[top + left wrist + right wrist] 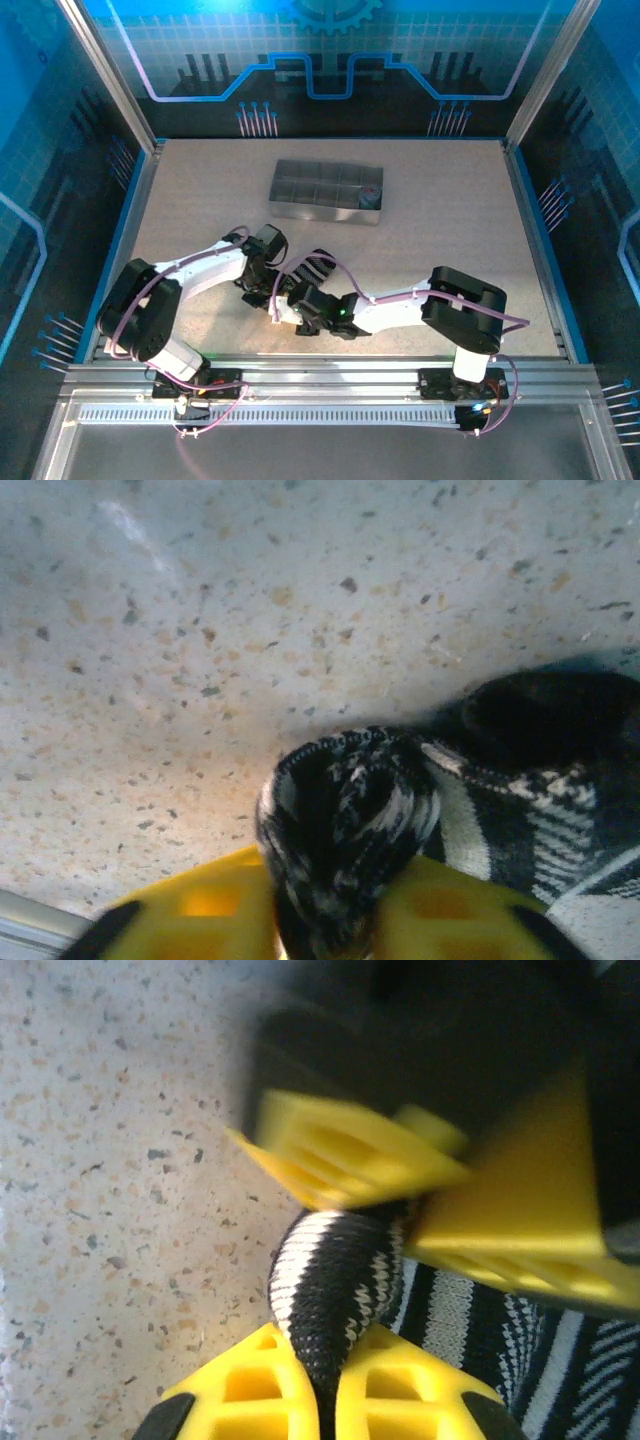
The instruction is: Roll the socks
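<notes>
Black-and-white sock (322, 1260) in right gripper (326, 1355)

Sock (318, 266): knit, black-and-white horizontal stripes; lies crumpled just below centre of the top view; in the left wrist view one end is bunched into a raised, rounded fold (345, 820) at lower centre, the body spreading flat toward the lower right; in the right wrist view a narrow fold stands upright at lower centre, stripes curving over its crest.
</notes>
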`<state>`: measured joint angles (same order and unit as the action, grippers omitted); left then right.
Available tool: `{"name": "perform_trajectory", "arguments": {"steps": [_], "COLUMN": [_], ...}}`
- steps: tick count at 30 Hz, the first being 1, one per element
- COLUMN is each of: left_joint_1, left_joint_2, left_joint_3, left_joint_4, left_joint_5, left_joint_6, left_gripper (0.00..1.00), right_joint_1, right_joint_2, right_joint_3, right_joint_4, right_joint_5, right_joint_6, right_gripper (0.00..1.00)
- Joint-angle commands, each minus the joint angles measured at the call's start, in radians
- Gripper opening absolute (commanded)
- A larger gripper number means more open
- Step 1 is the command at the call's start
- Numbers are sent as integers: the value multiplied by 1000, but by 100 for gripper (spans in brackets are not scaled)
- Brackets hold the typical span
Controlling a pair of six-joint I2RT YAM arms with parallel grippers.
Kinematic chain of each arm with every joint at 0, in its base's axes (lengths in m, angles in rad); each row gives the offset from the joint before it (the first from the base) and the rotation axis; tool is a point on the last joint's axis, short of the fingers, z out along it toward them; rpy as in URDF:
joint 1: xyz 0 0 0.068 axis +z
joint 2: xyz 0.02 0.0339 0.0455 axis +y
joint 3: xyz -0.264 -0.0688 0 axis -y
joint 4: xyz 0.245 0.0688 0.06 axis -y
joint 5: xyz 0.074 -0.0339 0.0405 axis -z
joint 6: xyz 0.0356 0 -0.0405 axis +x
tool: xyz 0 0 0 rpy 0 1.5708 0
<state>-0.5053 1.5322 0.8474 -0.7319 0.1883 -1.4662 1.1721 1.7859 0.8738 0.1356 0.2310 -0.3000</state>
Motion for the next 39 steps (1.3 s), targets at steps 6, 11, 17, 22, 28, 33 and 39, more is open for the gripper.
{"name": "perform_trajectory", "arguments": {"steps": [6,11,17,22,28,33,39], "left_joint_1": [62,85,74,41,2,-25,-45], "left_joint_2": [-176,-269,-332,-281,-193,-100,-32], "left_joint_3": [-27,-29,-157,-192,-207,-204,-245], "left_joint_4": [-127,-162,83,180,266,278,230], "left_joint_5": [-17,-40,44,61,36,15,17], "left_joint_6": [-16,14,31,50,53,66,43], "left_gripper": [73,75,62,58,58,58,37], "right_joint_1": [-142,-194,-285,-332,-353,-371,-385], "right_joint_2": [79,119,168,205,243,264,266], "right_joint_3": [-20,1,36,30,47,64,87], "right_joint_4": [-216,-279,-297,-290,-312,-328,-349], "right_joint_5": [-442,-538,-668,-752,-785,-786,-773], "right_joint_6": [165,189,258,290,300,313,315], "right_gripper": [0,0,0,0,0,0,0]}}
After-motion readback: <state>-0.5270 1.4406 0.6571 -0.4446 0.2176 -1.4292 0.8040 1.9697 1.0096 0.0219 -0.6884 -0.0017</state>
